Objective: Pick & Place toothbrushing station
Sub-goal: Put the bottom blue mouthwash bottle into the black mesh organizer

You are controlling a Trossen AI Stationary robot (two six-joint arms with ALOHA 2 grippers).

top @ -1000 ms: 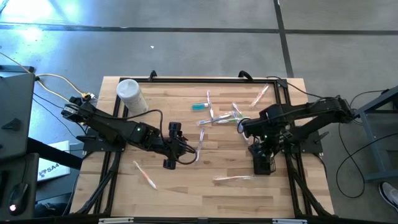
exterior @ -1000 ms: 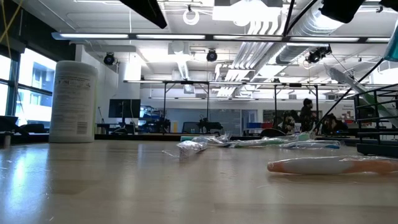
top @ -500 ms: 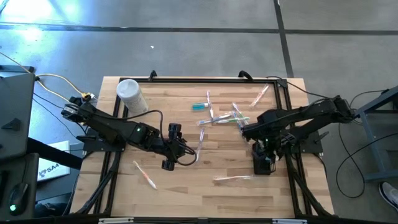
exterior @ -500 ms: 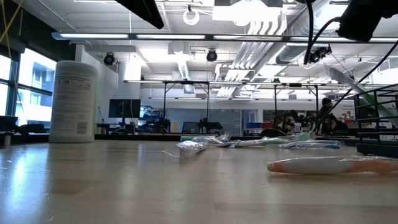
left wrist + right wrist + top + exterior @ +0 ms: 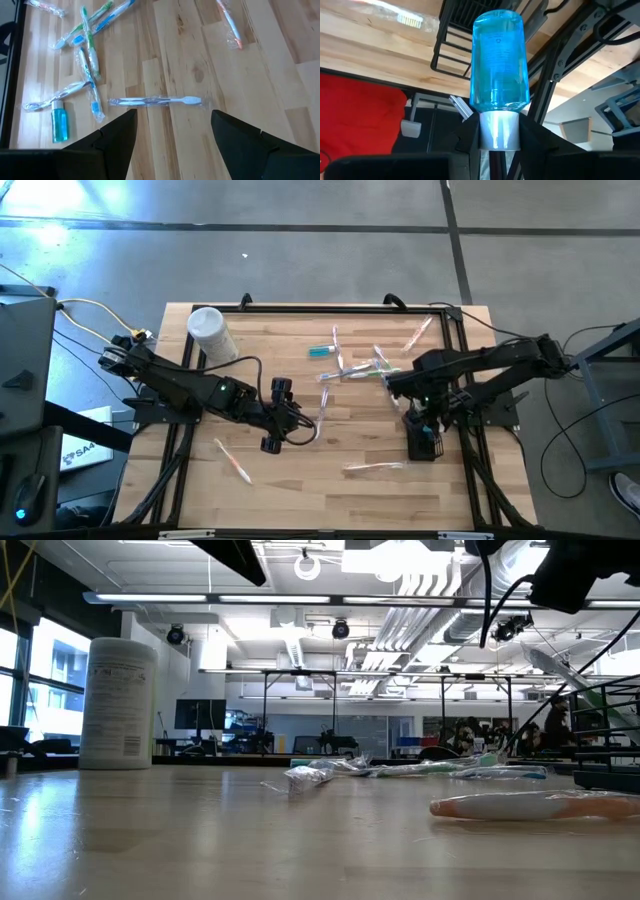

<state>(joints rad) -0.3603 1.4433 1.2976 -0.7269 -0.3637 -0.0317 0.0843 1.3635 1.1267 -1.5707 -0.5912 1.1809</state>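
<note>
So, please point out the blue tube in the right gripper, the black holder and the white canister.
blue tube (image 5: pixel 498 60), right wrist view, middle of its body
black holder (image 5: pixel 423 442), high view, its mesh wall
white canister (image 5: pixel 118 703), low view, its label

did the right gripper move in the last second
Yes, slightly. In the high view the right gripper, shut on a blue tube, moved down a little beside the black wire holder, which stayed put.
</note>
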